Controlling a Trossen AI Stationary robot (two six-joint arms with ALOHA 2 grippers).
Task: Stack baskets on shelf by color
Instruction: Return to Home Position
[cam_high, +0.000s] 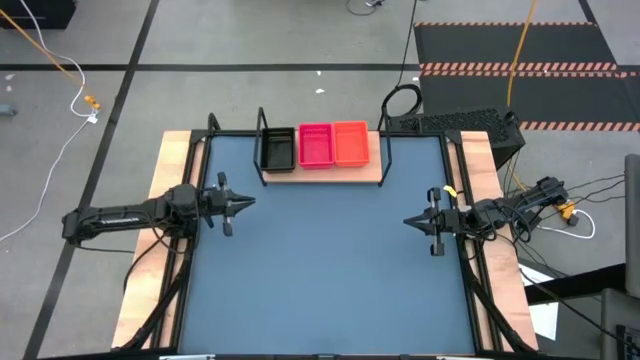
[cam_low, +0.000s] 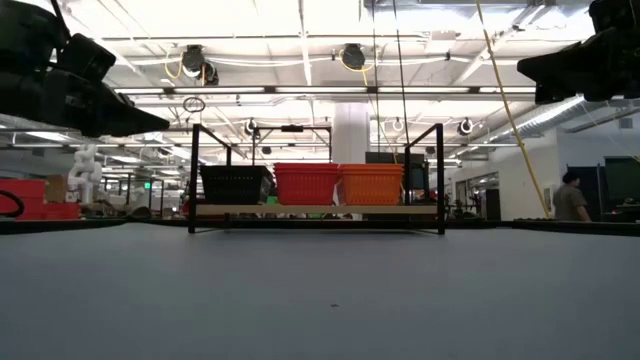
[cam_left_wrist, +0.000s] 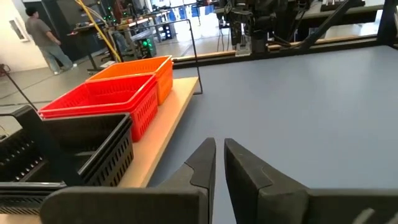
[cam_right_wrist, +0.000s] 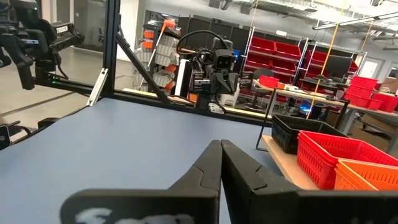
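Open workshop w/ grey floor (cam_high: 250, 35), bright ceiling lights (cam_low: 240, 20), white column (cam_low: 350, 130), red-bin racks (cam_right_wrist: 273, 53) in bkgd.

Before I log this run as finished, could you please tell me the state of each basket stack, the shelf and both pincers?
Black baskets: stacked, shelf's left end.
Pinkish-red baskets: stacked, shelf's middle.
Orange baskets: stacked, shelf's right end.
Shelf: holds all three stacks, side by side.
Left pincer: shut, empty, over the table's left side.
Right pincer: shut, empty, over the table's right side.

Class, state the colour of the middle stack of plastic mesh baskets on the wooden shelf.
Pinkish-red. The middle plastic mesh basket stack shows best in the left wrist view.
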